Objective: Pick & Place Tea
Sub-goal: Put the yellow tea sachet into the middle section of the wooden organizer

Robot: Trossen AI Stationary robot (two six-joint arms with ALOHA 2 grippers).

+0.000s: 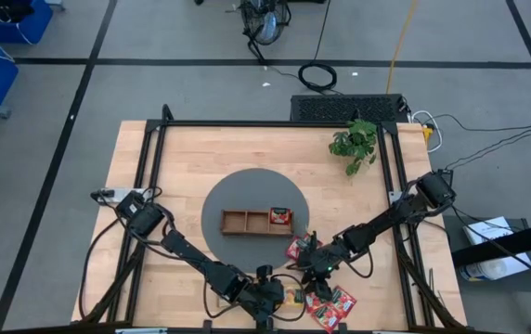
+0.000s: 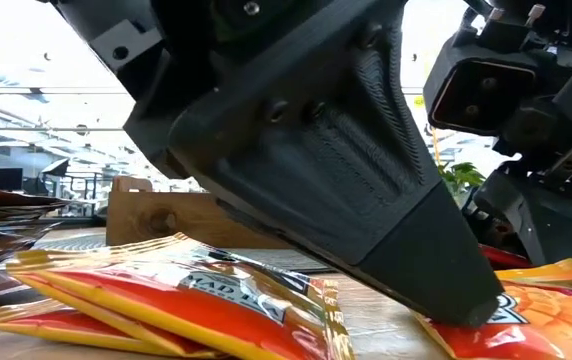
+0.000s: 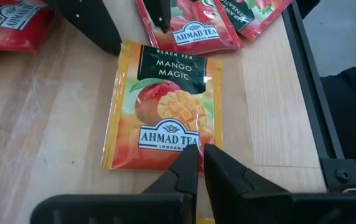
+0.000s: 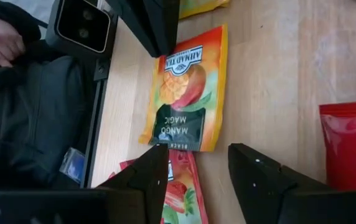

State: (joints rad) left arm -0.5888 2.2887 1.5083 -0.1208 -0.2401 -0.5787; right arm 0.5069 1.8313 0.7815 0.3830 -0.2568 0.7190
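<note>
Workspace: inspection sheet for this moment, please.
Surface: wooden table with a grey round mat.
Job's things: mango sachet flat on the wood; red sachets near the front edge; one sachet in the wooden tray.
Clutter: potted plant.
Grippers: left gripper shut at the mango sachet's edge; right gripper open at its opposite end.
Cables: several on the floor.
Surroundings: person beside the table.

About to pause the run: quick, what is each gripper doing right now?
Left gripper: shut, tips at the edge of the orange mango sachet, not gripping it.
Right gripper: open, empty, at the sachet's other end.
</note>
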